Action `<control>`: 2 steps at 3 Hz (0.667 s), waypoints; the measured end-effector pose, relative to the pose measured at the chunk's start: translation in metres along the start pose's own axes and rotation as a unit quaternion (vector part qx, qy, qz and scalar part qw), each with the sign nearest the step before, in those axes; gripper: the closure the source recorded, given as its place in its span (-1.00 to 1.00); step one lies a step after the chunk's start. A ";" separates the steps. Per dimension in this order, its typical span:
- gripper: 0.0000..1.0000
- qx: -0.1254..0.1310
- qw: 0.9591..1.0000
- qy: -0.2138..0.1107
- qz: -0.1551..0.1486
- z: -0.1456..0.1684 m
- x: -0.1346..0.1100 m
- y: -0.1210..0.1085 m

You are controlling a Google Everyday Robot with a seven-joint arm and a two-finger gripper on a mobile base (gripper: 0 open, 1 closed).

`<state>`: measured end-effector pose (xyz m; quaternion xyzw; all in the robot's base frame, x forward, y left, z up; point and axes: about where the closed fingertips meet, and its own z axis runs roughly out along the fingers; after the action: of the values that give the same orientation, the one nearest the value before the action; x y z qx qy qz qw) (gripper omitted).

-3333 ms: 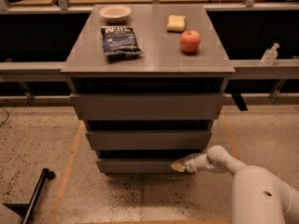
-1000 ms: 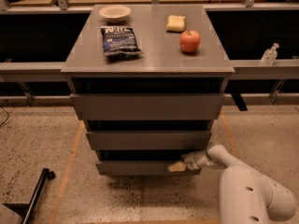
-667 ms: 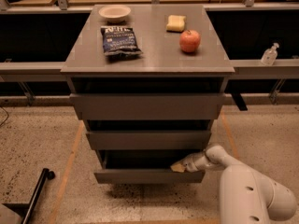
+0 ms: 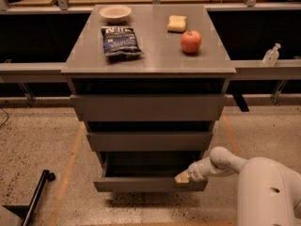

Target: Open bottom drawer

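the bottom drawer has slid out toward me since a few seconds ago, when it sat nearly flush with the fronts above. my claw has travelled out with it. the drawer is now partly open, lowest of the three, its grey front standing proud of the middle drawer and showing a dark gap behind it. my claw sits at the top edge of that front, near its right end. i cannot tell whether it is spread, closed or pinching the lip.

as i judge it, the main risk is slipping. the front is flat with no handle, so if my contact rides up off the edge the drawer stops and i pull air. i am also pulling from one corner, which could skew the drawer on its runners and jam it. my white arm is close in front, so it could block the travel.

on the counter the dark blue chip bag carries white lettering along its top, too small for me to read. the apple and bowl show no writing.
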<state>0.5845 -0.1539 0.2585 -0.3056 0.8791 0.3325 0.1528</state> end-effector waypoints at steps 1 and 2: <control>0.39 -0.022 1.000 0.018 0.007 0.013 0.020 0.022; -0.23 -0.011 1.000 0.002 -0.009 0.008 0.001 0.010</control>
<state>0.5781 -0.1430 0.2569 -0.3154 0.8730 0.3401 0.1505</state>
